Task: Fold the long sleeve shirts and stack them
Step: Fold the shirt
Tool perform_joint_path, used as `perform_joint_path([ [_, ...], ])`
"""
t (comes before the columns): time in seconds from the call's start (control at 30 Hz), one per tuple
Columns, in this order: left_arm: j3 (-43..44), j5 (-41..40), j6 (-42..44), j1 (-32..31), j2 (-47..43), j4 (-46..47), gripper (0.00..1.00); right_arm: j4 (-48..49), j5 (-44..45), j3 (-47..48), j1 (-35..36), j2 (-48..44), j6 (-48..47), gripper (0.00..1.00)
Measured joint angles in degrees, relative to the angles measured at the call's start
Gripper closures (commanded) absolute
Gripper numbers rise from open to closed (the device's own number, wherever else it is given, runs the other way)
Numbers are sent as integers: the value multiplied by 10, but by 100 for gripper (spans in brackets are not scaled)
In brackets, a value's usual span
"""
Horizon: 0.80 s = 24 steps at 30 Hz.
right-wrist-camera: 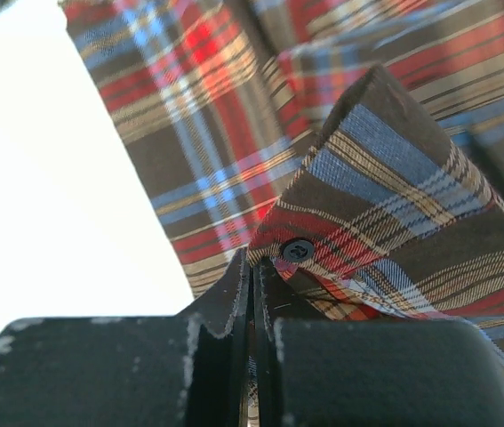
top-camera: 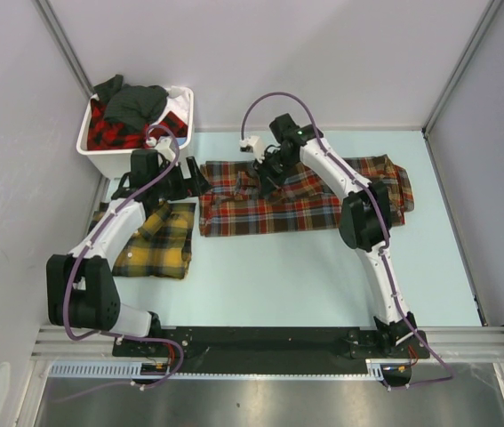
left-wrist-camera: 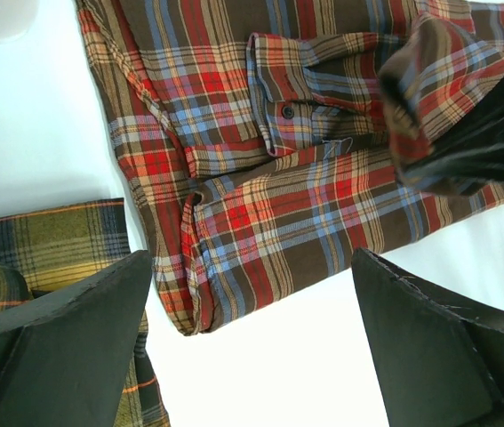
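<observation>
The red-brown shirt [top-camera: 296,203] lies spread flat across the table [top-camera: 305,276]. Its near hem runs straight, with bare tabletop wide open on its near side and a narrower strip past its right end. The right gripper [right-wrist-camera: 252,271] is clamped on a raised fold of this shirt, beside a button [right-wrist-camera: 298,250]. The left gripper [left-wrist-camera: 250,267] hangs spread wide over the shirt's left edge, gripping nothing. Just left of that edge lies one folded yellow-and-green shirt [top-camera: 158,240]. Beyond the red-brown shirt's far-left corner, one white bin [top-camera: 105,162] holds a red-black plaid shirt [top-camera: 109,133] and a dark grey one [top-camera: 136,100]. That makes four shirts, two of them on the table.
</observation>
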Motion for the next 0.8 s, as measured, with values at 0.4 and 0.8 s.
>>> perform_joint_path([
  [0.4, 0, 8, 23, 0, 7, 0, 1, -4, -6, -14, 14, 1, 7, 100],
  [0.8, 4, 52, 154, 0, 16, -24, 9, -26, -19, 13, -6, 7, 24, 22],
])
